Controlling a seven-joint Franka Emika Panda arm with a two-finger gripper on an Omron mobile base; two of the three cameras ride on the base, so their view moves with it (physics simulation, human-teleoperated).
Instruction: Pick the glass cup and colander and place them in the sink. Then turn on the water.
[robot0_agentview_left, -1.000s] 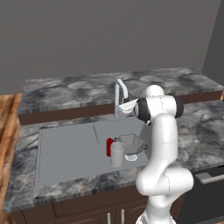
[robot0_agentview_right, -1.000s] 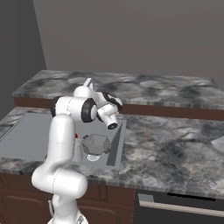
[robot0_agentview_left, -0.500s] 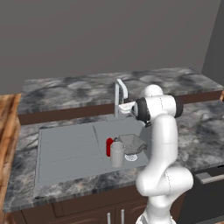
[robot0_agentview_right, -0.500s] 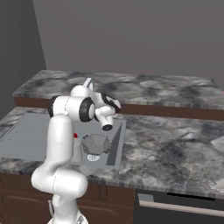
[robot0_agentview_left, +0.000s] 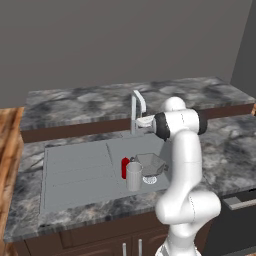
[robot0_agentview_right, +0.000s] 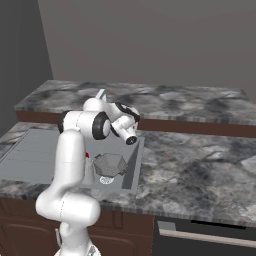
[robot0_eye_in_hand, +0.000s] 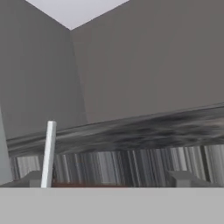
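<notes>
Glass cup (robot0_agentview_left: 133, 176) upright in the basin of the sink (robot0_agentview_left: 75, 170), in front of the faucet (robot0_agentview_left: 137, 107). Colander (robot0_agentview_left: 151, 164) also in the basin, just right of the cup, over the drain. Small red cylinder (robot0_agentview_left: 125, 168) just behind the cup, toward the faucet. Tool (robot0_eye_in_hand: 109, 179) raised beside the faucet's spout, well above the basin, fingers (robot0_eye_in_hand: 181, 178) spread wide and holding nothing. No blue stream at the spout. Marbled bench (robot0_agentview_right: 200, 165) around the sink.

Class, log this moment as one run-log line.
glass cup in sink | colander in sink | gripper open by faucet | no water
</notes>
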